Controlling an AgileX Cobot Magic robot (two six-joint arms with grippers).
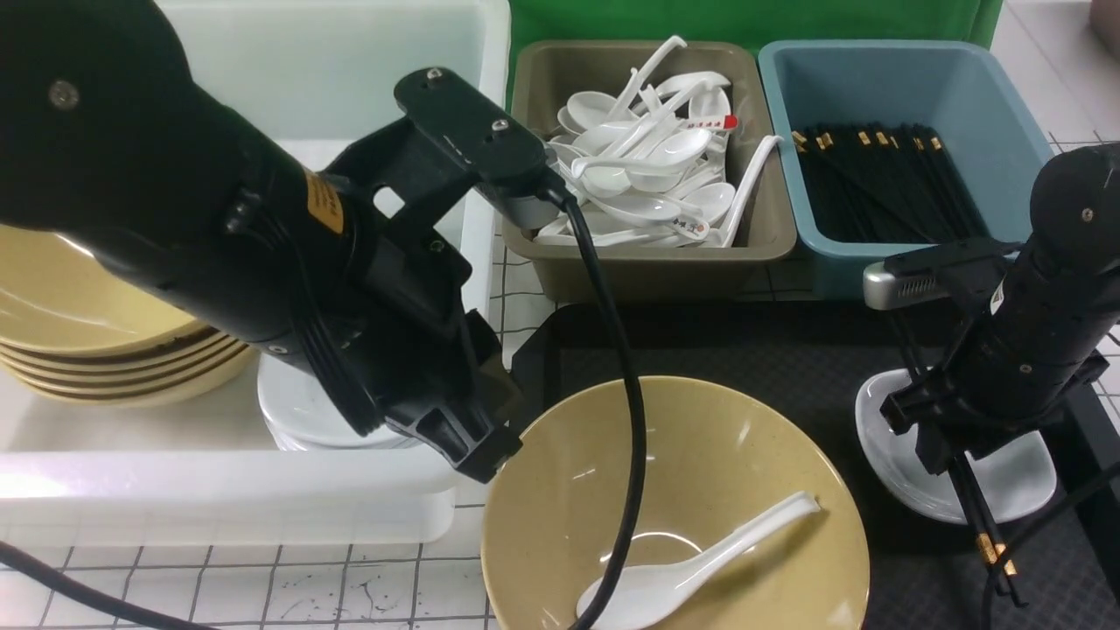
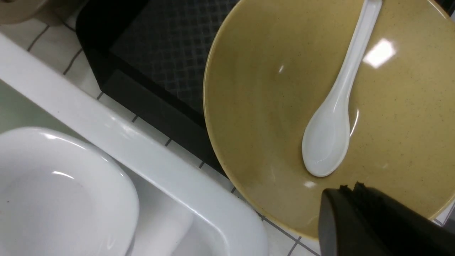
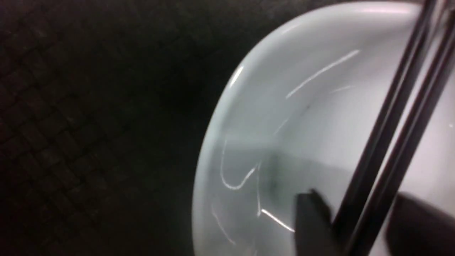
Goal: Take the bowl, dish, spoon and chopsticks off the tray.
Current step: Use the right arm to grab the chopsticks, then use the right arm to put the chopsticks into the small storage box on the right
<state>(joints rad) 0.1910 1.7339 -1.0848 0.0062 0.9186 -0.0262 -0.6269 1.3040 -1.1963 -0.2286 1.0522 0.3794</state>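
Across the dish (image 1: pixel 1015 477), my right jaws straddle the chopsticks (image 1: pixel 973 499), apart; I should close squarely, then lift toward twelve o'clock. Left jaws: closed, empty.

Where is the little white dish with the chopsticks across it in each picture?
Front view: on the right side, on the black tray, under the right gripper.
Left wrist view: not in it.
Right wrist view: the dish fills the right half.
Shared by the front and right wrist views: the chopsticks.
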